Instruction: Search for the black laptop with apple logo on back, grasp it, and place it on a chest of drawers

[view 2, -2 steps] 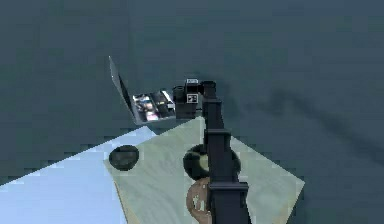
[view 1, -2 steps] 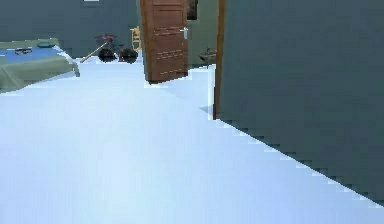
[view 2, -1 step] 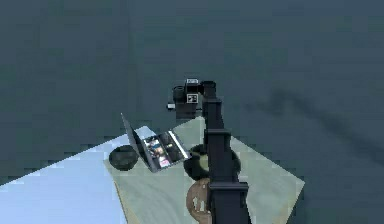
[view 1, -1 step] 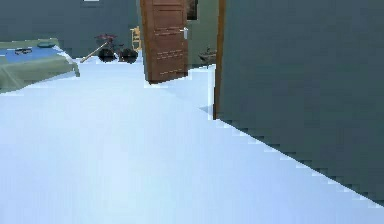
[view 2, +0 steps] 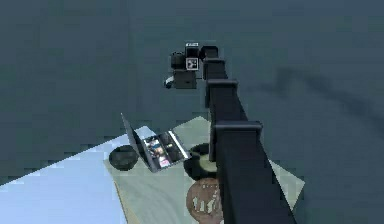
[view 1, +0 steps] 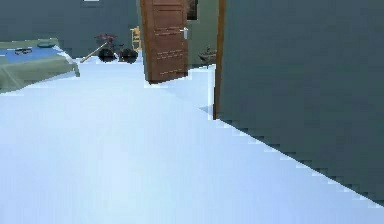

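Pale blue-white floor (view 1: pixel 120 150) spreads wide and bare across the forward view, from the near edge up to a brown wooden door (view 1: pixel 165 40) standing ajar at top middle. Right of the door a teal wall (view 1: pixel 300 90) ends in a sharp upright corner. Its foot runs slantwise down to the picture's right edge, narrowing the floor on that side. At the left edge lies a bed (view 1: pixel 30 65) with a bluish cover, its corner jutting into the floor. Small dark things (view 1: pixel 115 50) sit between bed and door, too small to name.

On the arm side view the dark arm (view 2: pixel 240 150) reaches out over a pale greenish table (view 2: pixel 150 195), whose left edge borders bare floor. The laptop (view 2: pixel 152 145) stands open on the table, left of the arm. A dark round thing (view 2: pixel 125 157) lies just beside it, and a brown disc (view 2: pixel 203 197) lies near, partly hidden by the arm. The gripper (view 2: pixel 172 80) shows against a blank wall (view 2: pixel 60 60) and holds nothing. Whether its fingers are apart or together I cannot tell.
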Available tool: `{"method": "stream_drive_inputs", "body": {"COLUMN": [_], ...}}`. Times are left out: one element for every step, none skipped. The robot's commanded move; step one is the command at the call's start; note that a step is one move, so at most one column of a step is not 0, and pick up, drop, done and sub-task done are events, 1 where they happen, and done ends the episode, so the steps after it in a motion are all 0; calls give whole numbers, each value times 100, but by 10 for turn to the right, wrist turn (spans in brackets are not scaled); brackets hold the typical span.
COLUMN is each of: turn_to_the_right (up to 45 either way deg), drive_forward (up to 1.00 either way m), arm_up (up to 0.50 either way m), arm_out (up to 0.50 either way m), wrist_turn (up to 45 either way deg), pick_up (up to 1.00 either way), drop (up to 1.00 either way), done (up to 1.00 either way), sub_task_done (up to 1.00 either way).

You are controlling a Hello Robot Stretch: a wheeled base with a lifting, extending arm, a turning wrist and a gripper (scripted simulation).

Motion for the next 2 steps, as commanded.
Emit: {"method": "stream_drive_inputs", "body": {"turn_to_the_right": [0, 0], "drive_forward": [0, 0], "arm_up": [0, 0], "arm_out": [-8, 0], "wrist_turn": [0, 0], "pick_up": [0, 0], "drop": [0, 0], "done": [0, 100], "sub_task_done": [0, 0]}}
